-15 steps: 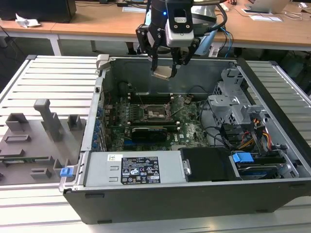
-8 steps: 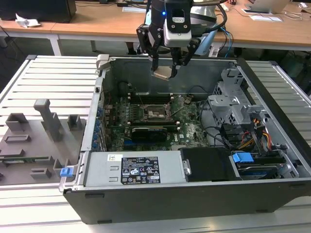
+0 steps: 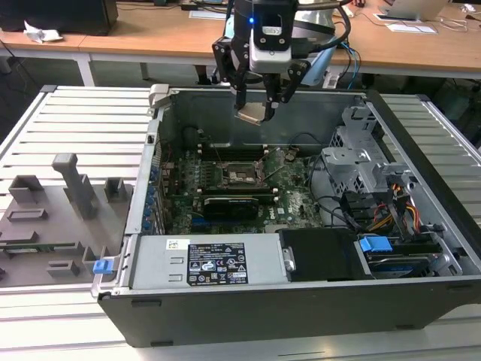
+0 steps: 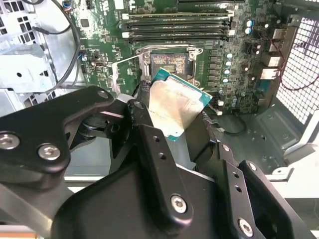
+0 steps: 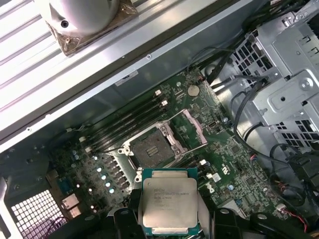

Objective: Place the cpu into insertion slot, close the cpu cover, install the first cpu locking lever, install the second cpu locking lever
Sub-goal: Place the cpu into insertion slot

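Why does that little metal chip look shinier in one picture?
Second wrist view: the cpu, held tilted, catches a pale sheen on its metal top. First wrist view: it faces the camera, evenly lit and duller. Exterior view: the computer case is shaded inside.

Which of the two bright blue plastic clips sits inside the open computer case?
The bright blue plastic clip at the exterior view's right, among the drive-bay cables. The other blue clip sits outside the grey metal case, beside its corner.
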Motion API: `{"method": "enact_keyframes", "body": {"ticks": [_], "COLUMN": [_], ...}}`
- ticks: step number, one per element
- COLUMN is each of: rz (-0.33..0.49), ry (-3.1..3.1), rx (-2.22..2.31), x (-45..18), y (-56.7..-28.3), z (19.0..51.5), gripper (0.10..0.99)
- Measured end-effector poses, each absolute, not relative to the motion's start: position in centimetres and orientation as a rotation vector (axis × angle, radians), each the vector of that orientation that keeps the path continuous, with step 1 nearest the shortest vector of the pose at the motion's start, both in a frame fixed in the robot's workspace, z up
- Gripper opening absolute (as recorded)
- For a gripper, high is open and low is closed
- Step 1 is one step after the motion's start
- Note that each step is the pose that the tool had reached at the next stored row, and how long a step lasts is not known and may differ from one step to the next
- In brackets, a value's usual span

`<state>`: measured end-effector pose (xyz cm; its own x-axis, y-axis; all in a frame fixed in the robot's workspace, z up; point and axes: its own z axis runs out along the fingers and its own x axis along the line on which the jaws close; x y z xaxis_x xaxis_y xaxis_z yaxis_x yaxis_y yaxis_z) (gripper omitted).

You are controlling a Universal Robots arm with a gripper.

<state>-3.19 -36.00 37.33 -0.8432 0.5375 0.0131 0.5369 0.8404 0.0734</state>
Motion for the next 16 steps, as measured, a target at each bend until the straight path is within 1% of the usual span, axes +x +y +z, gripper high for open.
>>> {"method": "enact_keyframes", "body": {"ticks": [16], "rz": [0.106], "ry": [2.936], "rx": [1.071], "x": [-3.19], "y": [-36.00], "z": [37.23], "gripper": [0.529]}}
